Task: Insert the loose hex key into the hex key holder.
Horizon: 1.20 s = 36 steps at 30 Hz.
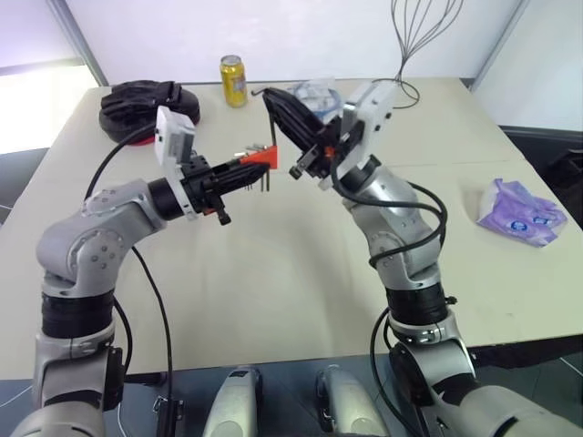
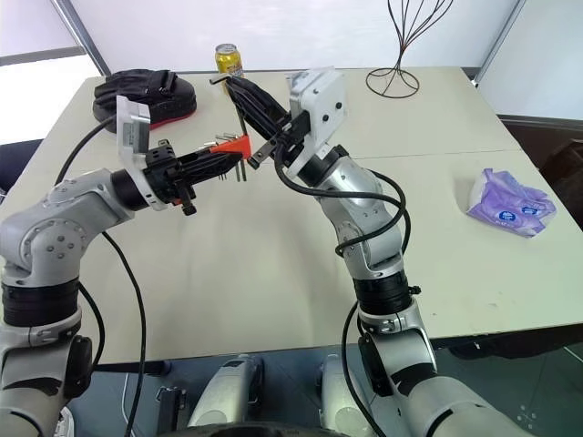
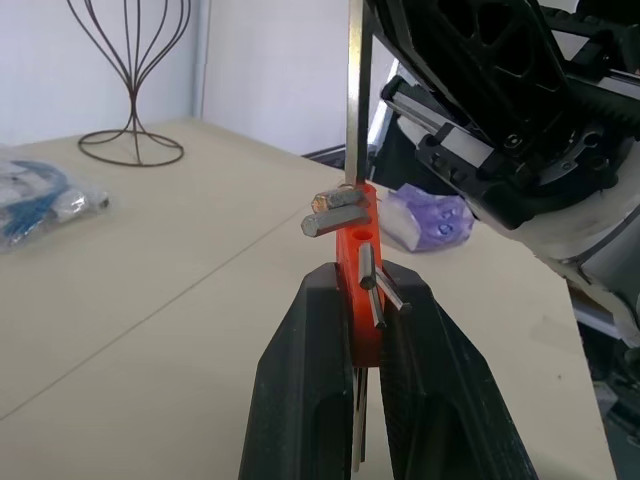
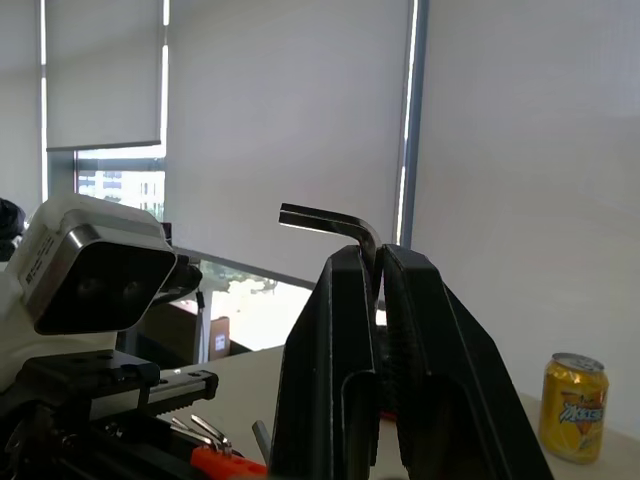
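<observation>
**Hex key meets holder above the table**

At the far left of the table (image 1: 273, 300) lies a black bundle (image 1: 141, 100), and a yellow can (image 1: 233, 80) stands just to its right near the back edge. In front of these, raised over the table, the left pincer (image 1: 244, 171) is clamped on the hex key holder (image 3: 357, 262), its two black fingers (image 3: 305, 390) pressing the red-orange block from either side. A few short dark keys stick out of the block, some fanning sideways and some hanging downward. The block points toward the right arm.

The right pincer (image 2: 244, 98) comes in from the right, angled upward, and is closed on the loose hex key (image 4: 335, 225). The key's bend and short arm poke out past the fingertips, while its long arm runs straight down to the top end of the holder, where the left wrist view shows it meeting the block beside the sideways keys; whether it sits in a slot cannot be told.

Behind the right arm a clear plastic bag (image 1: 314, 91) rests on the table, with a wire stand (image 2: 401, 55) further back. A purple packet (image 2: 508, 205) lies well apart at the far right.
</observation>
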### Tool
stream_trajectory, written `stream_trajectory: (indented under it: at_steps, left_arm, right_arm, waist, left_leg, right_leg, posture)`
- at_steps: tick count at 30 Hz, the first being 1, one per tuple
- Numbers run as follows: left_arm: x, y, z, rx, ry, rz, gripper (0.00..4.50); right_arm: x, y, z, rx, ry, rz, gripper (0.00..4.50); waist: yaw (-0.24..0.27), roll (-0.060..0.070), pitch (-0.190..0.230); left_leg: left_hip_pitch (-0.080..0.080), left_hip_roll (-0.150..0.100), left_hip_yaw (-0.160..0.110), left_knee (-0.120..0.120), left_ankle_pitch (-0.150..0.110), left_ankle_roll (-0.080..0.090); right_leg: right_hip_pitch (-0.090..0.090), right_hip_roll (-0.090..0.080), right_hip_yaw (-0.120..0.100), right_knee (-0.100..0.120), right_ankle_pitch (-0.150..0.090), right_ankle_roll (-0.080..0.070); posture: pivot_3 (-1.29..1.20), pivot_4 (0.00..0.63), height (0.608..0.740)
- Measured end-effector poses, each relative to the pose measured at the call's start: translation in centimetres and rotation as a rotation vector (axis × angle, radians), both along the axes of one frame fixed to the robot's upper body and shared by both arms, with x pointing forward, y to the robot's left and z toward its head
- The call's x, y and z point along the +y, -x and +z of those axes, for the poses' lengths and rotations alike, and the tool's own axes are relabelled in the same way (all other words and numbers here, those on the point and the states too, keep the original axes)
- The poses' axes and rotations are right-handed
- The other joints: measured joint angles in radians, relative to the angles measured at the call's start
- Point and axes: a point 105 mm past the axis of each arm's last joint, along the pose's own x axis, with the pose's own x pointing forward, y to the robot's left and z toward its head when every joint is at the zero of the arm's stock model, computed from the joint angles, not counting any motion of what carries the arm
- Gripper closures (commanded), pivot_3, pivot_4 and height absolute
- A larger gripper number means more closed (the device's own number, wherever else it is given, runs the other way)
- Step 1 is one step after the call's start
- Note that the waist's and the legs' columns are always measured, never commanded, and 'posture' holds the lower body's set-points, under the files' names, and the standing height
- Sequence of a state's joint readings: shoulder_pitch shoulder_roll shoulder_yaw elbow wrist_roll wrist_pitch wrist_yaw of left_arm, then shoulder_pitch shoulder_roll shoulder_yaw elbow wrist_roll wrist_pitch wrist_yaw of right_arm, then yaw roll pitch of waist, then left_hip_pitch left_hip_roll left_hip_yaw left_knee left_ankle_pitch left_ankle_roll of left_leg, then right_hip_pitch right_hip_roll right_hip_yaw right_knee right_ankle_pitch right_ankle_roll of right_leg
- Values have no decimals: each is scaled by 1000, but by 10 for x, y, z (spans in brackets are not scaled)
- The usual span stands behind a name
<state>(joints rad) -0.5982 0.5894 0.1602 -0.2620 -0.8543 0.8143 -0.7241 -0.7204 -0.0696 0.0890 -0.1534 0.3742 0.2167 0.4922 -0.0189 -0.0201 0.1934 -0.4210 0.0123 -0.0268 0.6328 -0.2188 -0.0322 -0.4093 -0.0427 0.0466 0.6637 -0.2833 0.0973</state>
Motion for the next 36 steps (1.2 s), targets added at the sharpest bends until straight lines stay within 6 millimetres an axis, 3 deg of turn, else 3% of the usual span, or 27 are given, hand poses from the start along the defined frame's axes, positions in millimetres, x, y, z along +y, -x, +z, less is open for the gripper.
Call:
stream_trajectory:
  at_steps: [36]
  left_arm:
    - [0,-2,-1,4,3,9,4500]
  right_arm:
    - [5,2,-2,-13,9,5,4475]
  waist:
    - [0,0,0]
  left_leg:
    - [0,0,0,0,0,0]
  right_leg:
    - [0,0,0,0,0,0]
  posture:
    - [0,150,740]
